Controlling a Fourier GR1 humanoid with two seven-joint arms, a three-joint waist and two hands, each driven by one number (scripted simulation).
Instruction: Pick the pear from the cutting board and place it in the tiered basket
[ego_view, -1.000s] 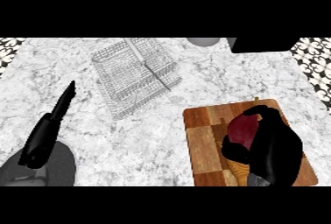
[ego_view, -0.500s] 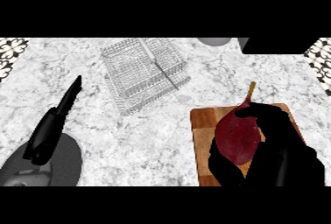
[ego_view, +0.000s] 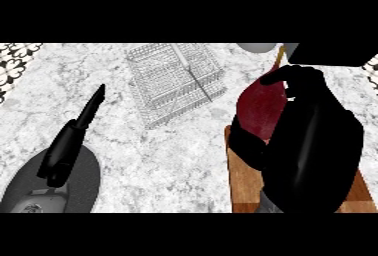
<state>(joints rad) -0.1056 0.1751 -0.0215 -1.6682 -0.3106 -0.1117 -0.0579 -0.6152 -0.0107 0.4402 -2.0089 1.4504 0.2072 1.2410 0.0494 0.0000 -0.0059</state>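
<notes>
My right hand (ego_view: 310, 145) is curled round a dark red pear (ego_view: 260, 107) and holds it up above the wooden cutting board (ego_view: 245, 180). The pear's thin stalk (ego_view: 279, 55) points away from me. Much of the fruit is hidden behind the black hand. The wire tiered basket (ego_view: 176, 80) stands on the marble counter to the left of the pear, at the back middle. At the lower left my left hand (ego_view: 70, 142) rests with straight fingers pointing up and away, holding nothing.
A grey round object (ego_view: 255, 46) shows at the back edge. A dark block (ego_view: 332, 52) fills the back right corner. Patterned tiles (ego_view: 16, 57) edge the counter at the far left. Bare marble (ego_view: 170, 160) lies between the hands.
My right hand has lifted the pear off the cutting board, up and towards the back. The whole view has shifted. The left hand keeps its pose.
</notes>
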